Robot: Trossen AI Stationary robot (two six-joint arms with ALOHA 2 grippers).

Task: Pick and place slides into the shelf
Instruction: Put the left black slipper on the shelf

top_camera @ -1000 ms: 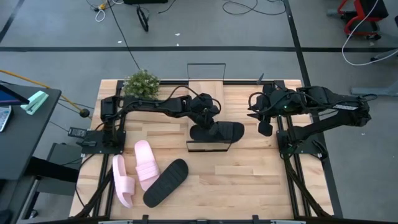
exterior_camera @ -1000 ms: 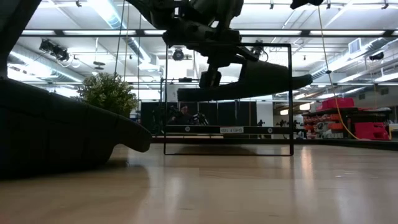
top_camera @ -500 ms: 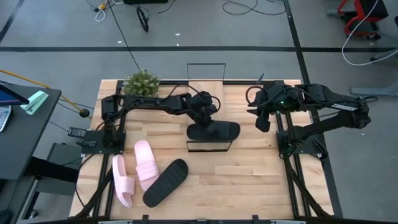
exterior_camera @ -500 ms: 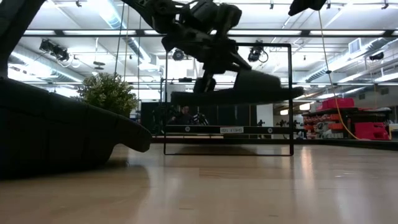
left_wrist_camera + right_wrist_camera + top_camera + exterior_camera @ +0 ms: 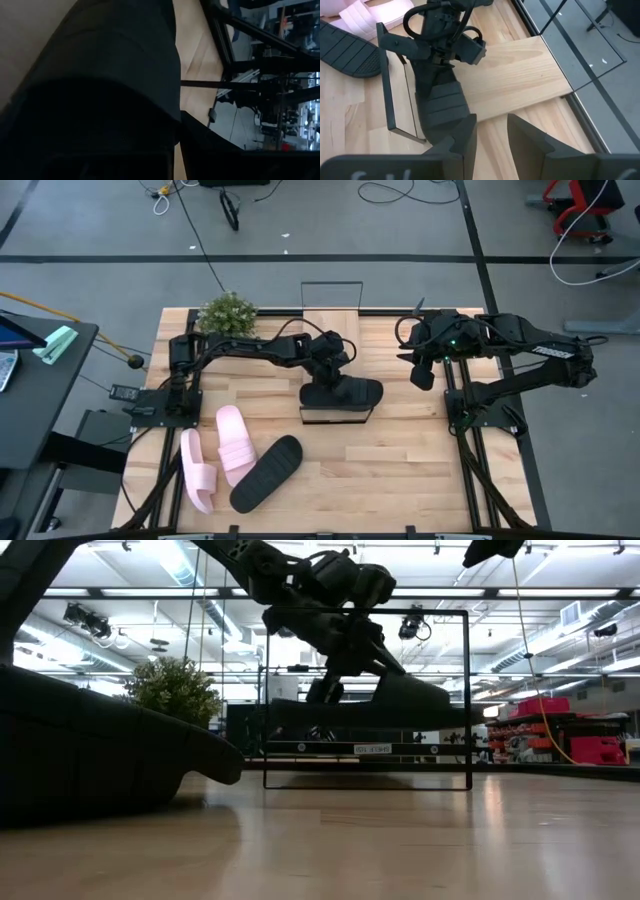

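Light wood table [image 5: 400, 450] on grey floor w/ cables; lab room behind. Left gripper [image 5: 325, 370] is clamped on black slide [image 5: 345, 392], over the shelf [image 5: 331, 323] near end. Right gripper [image 5: 424, 372] half open, empty. Left wrist view mostly blocked by slide.

Black slide [image 5: 343, 392] up over the near end of the shelf [image 5: 333, 330]. Two pink slides [image 5: 218, 453] and another black slide [image 5: 266, 472] on the table [image 5: 400, 460], front left. Plant [image 5: 228, 314] at back left.
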